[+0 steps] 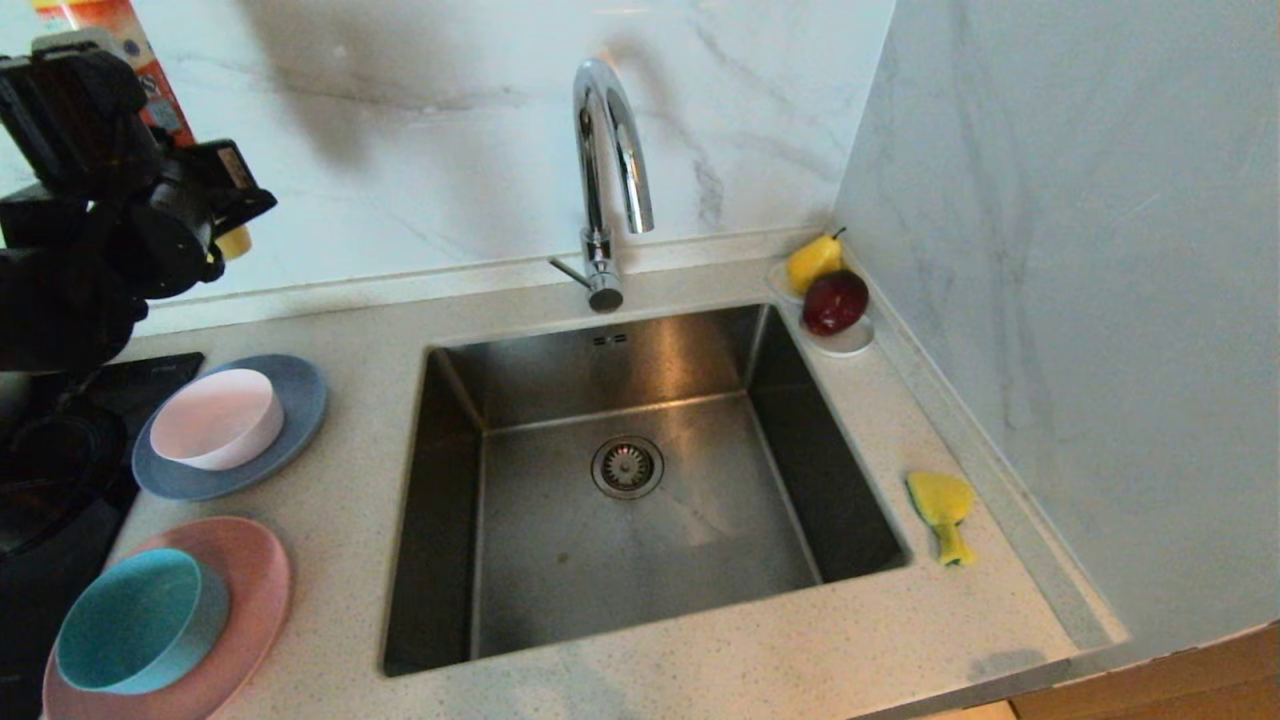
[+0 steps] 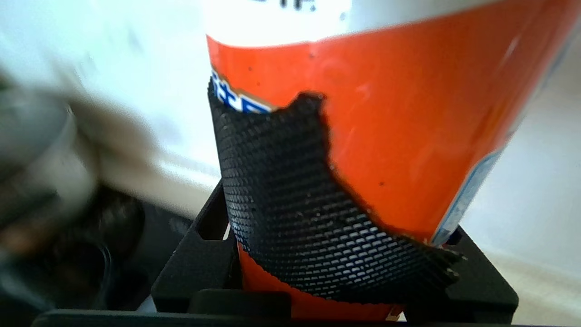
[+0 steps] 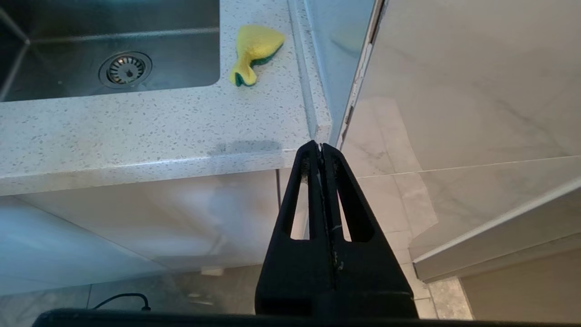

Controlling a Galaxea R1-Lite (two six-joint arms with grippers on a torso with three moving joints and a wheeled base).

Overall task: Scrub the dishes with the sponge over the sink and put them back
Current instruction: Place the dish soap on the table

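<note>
The sink (image 1: 640, 480) basin lies open from above, only the faucet (image 1: 610, 170) arching over its back rim. Left of the sink, stacked dishes (image 1: 225, 425) crowd the counter. Right of the sink, the sponge (image 1: 942, 512) lies on a narrow strip hemmed by the side wall (image 1: 1080, 300).

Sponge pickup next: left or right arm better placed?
Right, probably. The sponge lies on the counter right of the sink, on that arm's side, and the right end effector is shut on nothing. The left end effector is clamped on an orange bottle, far left.
</note>
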